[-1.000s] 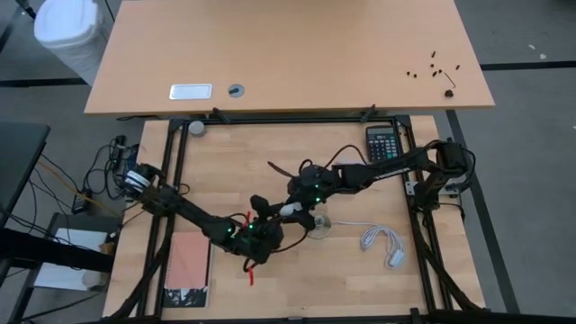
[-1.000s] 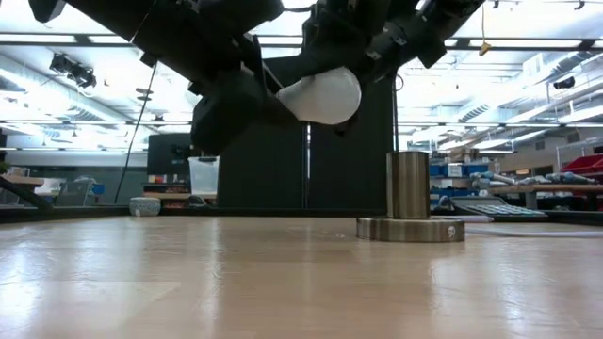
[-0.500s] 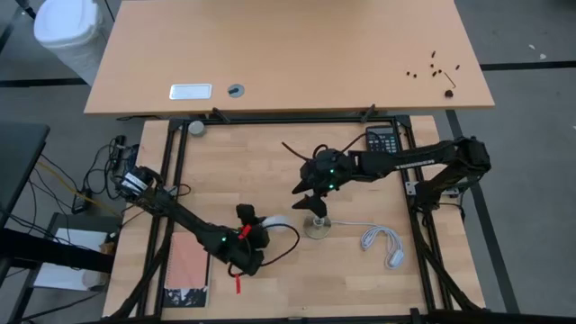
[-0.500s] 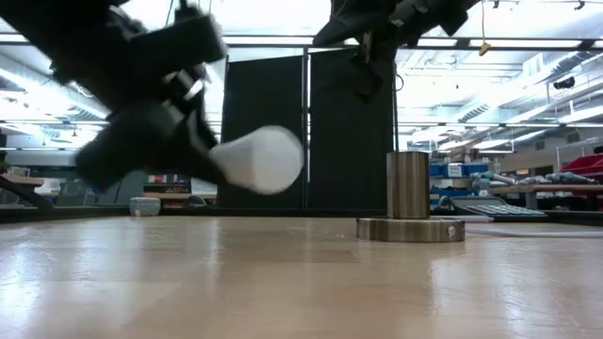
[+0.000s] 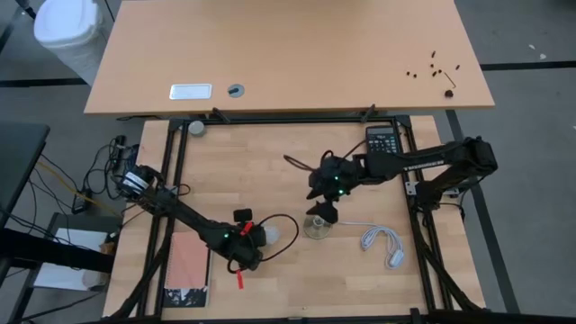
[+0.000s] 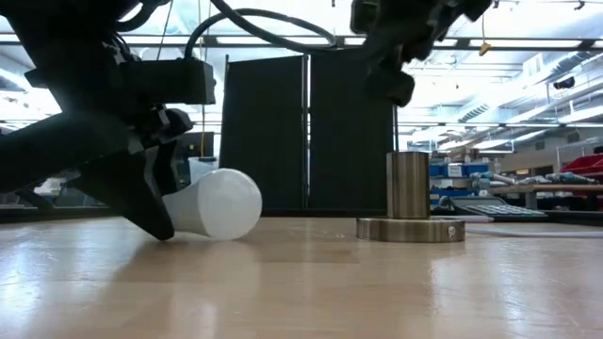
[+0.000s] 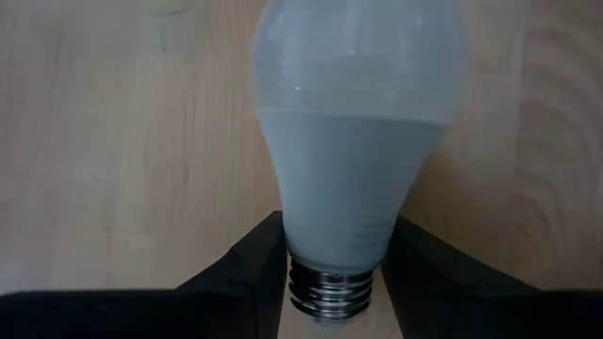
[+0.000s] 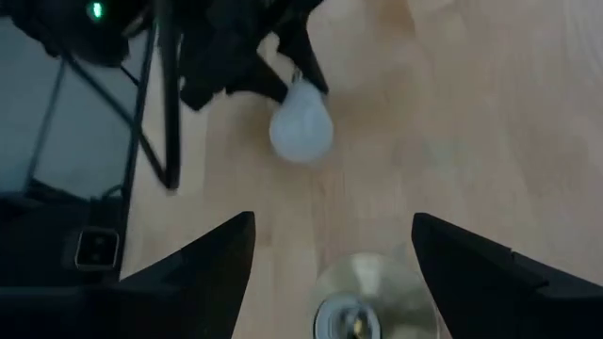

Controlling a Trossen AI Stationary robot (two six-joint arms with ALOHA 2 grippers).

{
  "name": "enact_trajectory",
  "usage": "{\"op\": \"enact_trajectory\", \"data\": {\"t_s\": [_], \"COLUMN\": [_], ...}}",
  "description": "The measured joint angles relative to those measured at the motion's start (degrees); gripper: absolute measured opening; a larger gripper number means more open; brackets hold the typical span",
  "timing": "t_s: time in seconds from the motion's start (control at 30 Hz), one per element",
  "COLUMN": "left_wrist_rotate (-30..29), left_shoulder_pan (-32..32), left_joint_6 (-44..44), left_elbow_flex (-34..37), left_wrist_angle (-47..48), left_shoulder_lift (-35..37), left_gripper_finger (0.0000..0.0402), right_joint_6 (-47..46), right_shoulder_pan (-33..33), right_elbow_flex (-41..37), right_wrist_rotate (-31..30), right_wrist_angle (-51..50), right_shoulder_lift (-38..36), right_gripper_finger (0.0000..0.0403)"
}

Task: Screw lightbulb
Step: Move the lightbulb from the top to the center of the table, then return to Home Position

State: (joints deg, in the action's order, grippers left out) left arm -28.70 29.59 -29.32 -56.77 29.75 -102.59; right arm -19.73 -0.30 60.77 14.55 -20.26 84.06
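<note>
On the table point(image 5: 225, 171): left tool point(image 7: 330, 273) pinching lightbulb point(image 7: 353, 141) | right tool point(image 8: 330, 254) spread above socket point(image 6: 410, 202)

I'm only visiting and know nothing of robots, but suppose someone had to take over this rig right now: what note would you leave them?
Left gripper: jaws closed on the lightbulb at its neck by the screw base; the bulb lies on its side, low at the table, left of the socket.
Right gripper: jaws open, empty, hovering above the socket.
Socket: upright on its round base, nothing screwed in; its white cord lies to its right in the high view.
Done: bulb is in hand.
Left: lift it, turn the screw base down over the socket, thread it in.
</note>
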Motion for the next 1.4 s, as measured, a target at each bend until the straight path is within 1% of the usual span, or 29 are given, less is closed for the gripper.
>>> {"op": "enact_trajectory", "data": {"t_s": [0.13, 0.3, 0.5, 0.63, 0.9, 1.07, 1.23, 1.33, 1.4], "left_wrist_rotate": [-0.1, 0.8, 2.0, 2.7, 2.4, 3.1, 4.2, 0.8, -4.2], "left_shoulder_pan": [-0.4, -0.7, -0.6, -0.4, 0.3, 1.1, 2.4, 4.8, 7.0], "left_joint_6": [-0.5, -1.3, -2.5, -2.5, -2.5, -2.5, -3.7, -3.4, -2.4], "left_elbow_flex": [0.0, -0.4, -3.7, -6.4, -10.2, -11.7, -16.2, -19.0, -19.7], "left_wrist_angle": [-0.1, 0.6, 4.4, 7.3, 13.8, 14.6, 18.3, 17.9, 16.7], "left_shoulder_lift": [0.0, 0.0, 0.1, 0.3, 0.3, 0.3, 0.3, 1.2, 2.7], "left_gripper_finger": [0.0169, 0.0207, 0.025, 0.0267, 0.027, 0.027, 0.027, 0.027, 0.0266], "right_joint_6": [0.3, 0.3, 0.2, -0.1, -0.1, -0.2, -1.3, -1.3, -0.6], "right_shoulder_pan": [2.0, 3.7, 4.5, 4.7, 6.7, 7.7, 9.4, 13.0, 16.4], "right_elbow_flex": [0.0, 0.0, 0.0, 0.0, 0.0, 0.0, 0.0, 0.0, -0.2], "right_wrist_rotate": [-4.2, -8.5, -12.5, -13.7, -18.1, -18.9, -19.1, -20.1, -23.1], "right_wrist_angle": [-3.3, -4.3, -6.2, -8.1, -10.1, -10.7, -12.6, -12.6, -12.3], "right_shoulder_lift": [-2.8, -7.7, -12.8, -15.3, -19.0, -19.8, -20.8, -22.4, -23.7], "right_gripper_finger": [0.0295, 0.0295, 0.0295, 0.0295, 0.0295, 0.0295, 0.0295, 0.0294, 0.0293]}}
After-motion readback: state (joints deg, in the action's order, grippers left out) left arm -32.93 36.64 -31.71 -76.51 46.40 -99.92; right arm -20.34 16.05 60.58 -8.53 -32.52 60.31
